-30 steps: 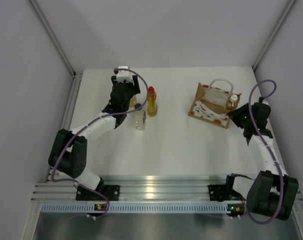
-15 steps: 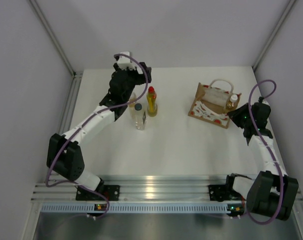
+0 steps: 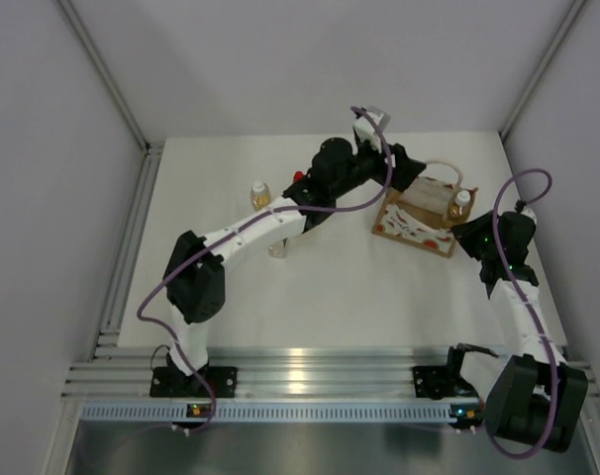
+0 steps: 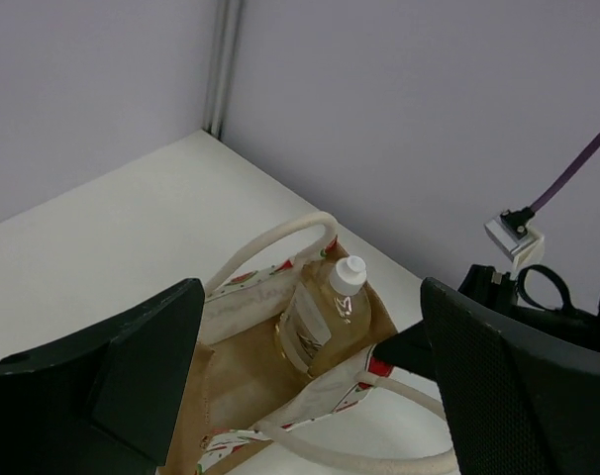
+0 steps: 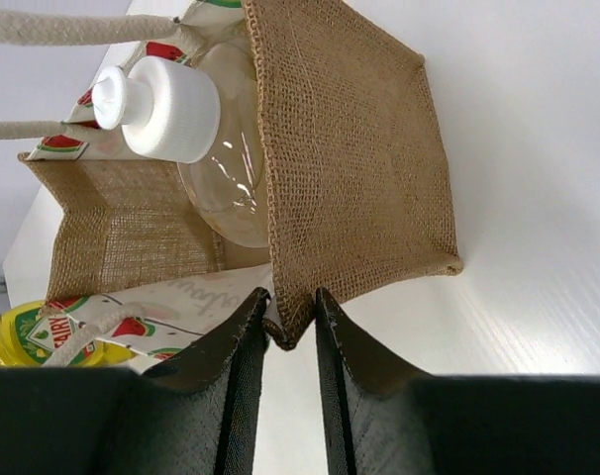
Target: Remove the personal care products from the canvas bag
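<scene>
Records left claw [image 4: 315, 368] released above tan-brown fabric tote [image 5: 350, 148] near tabletop's [image 3: 330, 287] far right corner, right claw [image 5: 290, 315] clenched on its side edge.

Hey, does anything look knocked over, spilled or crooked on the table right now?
Nothing looks spilled or damaged. The canvas bag sits askew, its side wall pinched by the right gripper, and a white-capped amber bottle leans inside it.

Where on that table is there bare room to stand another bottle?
The near middle of the table, in front of the canvas bag, is bare and widest. The far-left corner behind the amber bottle is free too. Crowded around the bag: left gripper open over it, right gripper pinching its edge.
</scene>
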Action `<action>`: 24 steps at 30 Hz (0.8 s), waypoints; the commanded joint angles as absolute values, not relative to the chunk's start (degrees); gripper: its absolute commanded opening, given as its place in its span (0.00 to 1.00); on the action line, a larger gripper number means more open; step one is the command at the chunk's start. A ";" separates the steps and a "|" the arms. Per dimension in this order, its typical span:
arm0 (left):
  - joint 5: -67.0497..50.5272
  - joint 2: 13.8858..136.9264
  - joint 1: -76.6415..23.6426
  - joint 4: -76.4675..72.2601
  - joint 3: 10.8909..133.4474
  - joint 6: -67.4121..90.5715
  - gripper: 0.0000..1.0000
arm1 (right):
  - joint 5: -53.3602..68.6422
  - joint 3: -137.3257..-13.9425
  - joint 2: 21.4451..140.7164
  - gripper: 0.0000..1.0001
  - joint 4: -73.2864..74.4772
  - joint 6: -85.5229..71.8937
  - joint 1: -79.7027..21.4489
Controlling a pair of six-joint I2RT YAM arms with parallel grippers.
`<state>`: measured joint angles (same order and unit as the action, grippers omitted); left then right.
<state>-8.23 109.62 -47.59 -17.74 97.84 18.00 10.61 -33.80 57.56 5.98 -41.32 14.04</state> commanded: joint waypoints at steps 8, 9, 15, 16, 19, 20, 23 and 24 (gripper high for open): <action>-12.49 126.91 -53.35 -14.59 118.64 13.72 0.87 | 8.00 -33.49 56.60 0.25 3.78 -44.47 14.33; -11.87 127.61 -54.13 -14.59 119.09 13.10 0.86 | 8.00 -33.66 56.51 0.25 3.78 -44.65 14.33; -7.84 132.36 -55.90 -15.82 122.16 11.07 0.83 | 7.74 -33.75 56.34 0.25 3.69 -46.40 14.33; -7.21 133.41 -55.99 -16.43 122.25 11.25 0.83 | 7.65 -33.66 56.16 0.25 3.69 -46.93 14.24; -5.11 135.52 -56.69 -18.63 122.78 10.38 0.81 | 7.82 -33.49 55.72 0.25 3.69 -47.11 14.24; -4.31 136.22 -56.86 -19.07 123.22 9.85 0.81 | 7.82 -33.49 55.64 0.25 3.78 -47.11 14.24; -1.94 139.39 -57.66 -19.25 126.64 8.79 0.79 | 8.17 -33.49 55.11 0.25 3.78 -47.11 14.24; -1.24 139.92 -57.83 -19.42 127.43 8.96 0.79 | 8.35 -33.40 55.02 0.25 3.78 -47.11 14.33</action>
